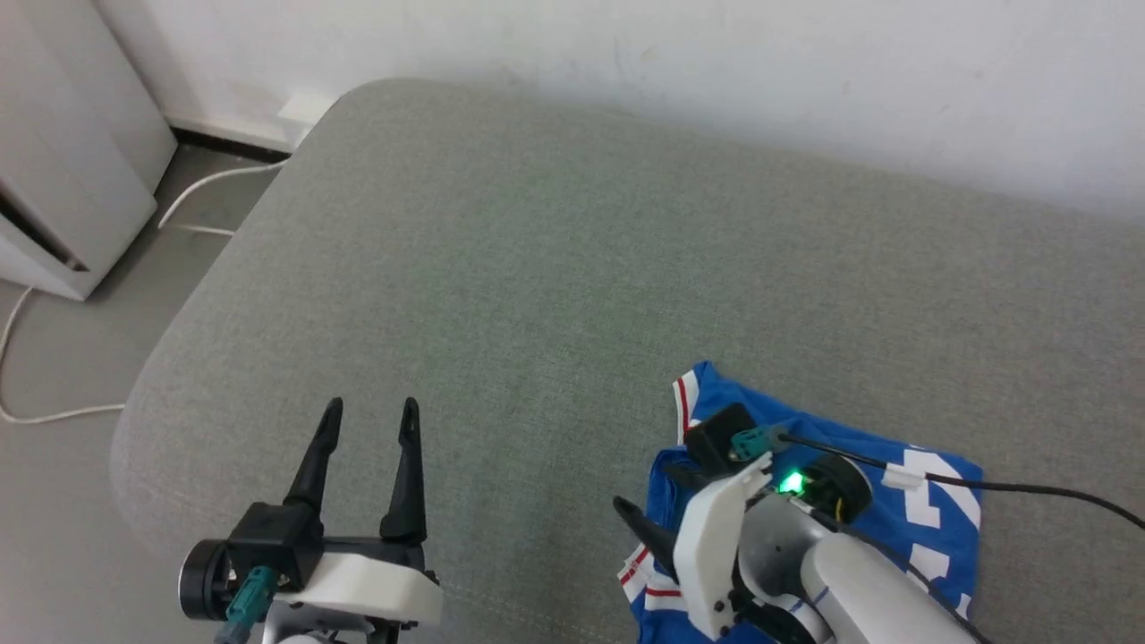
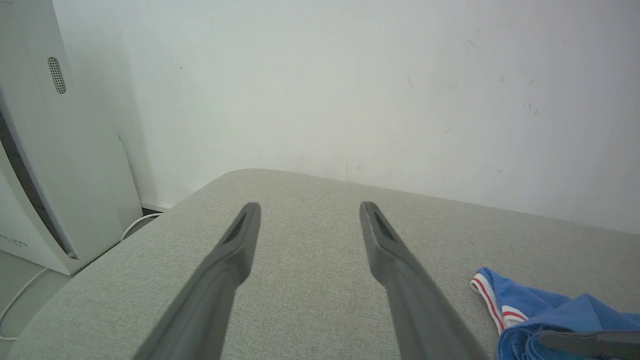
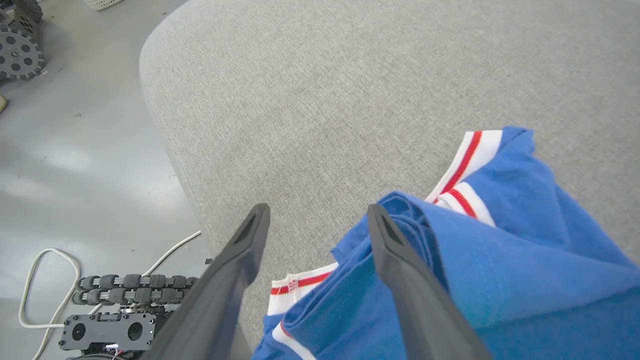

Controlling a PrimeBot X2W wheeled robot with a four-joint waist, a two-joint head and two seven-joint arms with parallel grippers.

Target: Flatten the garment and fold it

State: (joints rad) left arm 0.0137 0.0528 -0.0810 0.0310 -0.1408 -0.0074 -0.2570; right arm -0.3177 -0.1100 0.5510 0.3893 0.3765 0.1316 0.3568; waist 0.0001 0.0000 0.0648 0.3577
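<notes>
Right pincer (image 3: 317, 210) stands with its two long dark fingers spread and nothing between them. The royal-blue jersey shirt (image 3: 525, 260), with white print and red-and-white striped trim, lies bunched directly beneath it, one finger close over a raised fold. Left pincer (image 1: 371, 410), also wide open and empty, hovers over the bare grey woven cushion (image 1: 572, 268), with the shirt well off to its right. Judging by how the cloth lies, the shirt is doubled over into a compact packet near the cushion's front edge, so the folding looks largely done — though the layers are rumpled and striped trim pokes out, and squaring up may remain. Count: one shirt, two pincers, one cushion.
</notes>
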